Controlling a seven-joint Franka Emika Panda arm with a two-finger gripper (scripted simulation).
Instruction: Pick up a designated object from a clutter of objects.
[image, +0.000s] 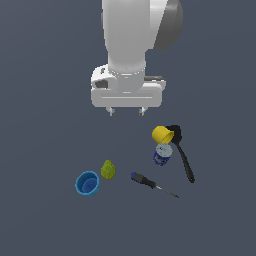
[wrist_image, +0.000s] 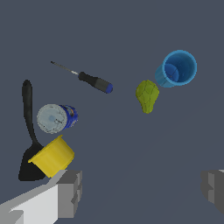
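The bright blue cup (image: 87, 183) stands upright with its hollow showing, at the exterior view's lower left, beside the green-yellow pear-like lump (image: 108, 170). In the wrist view the blue cup (wrist_image: 176, 69) is apart from the fingers (wrist_image: 70, 192). My gripper (image: 126, 112) hangs open and empty high above the floor, behind the clutter. The yellow cup (image: 162, 135), blue-labelled can (image: 162, 154), black spatula (image: 183, 159) and blue-handled screwdriver (image: 150, 183) lie to the exterior view's right of the blue cup.
All items rest on a flat dark grey floor (image: 45, 220). The yellow cup (wrist_image: 53, 156) lies on the spatula's blade (wrist_image: 27, 166), with the can (wrist_image: 57, 118) next to it. The screwdriver (wrist_image: 87, 79) and lump (wrist_image: 147, 95) lie between them and the blue cup.
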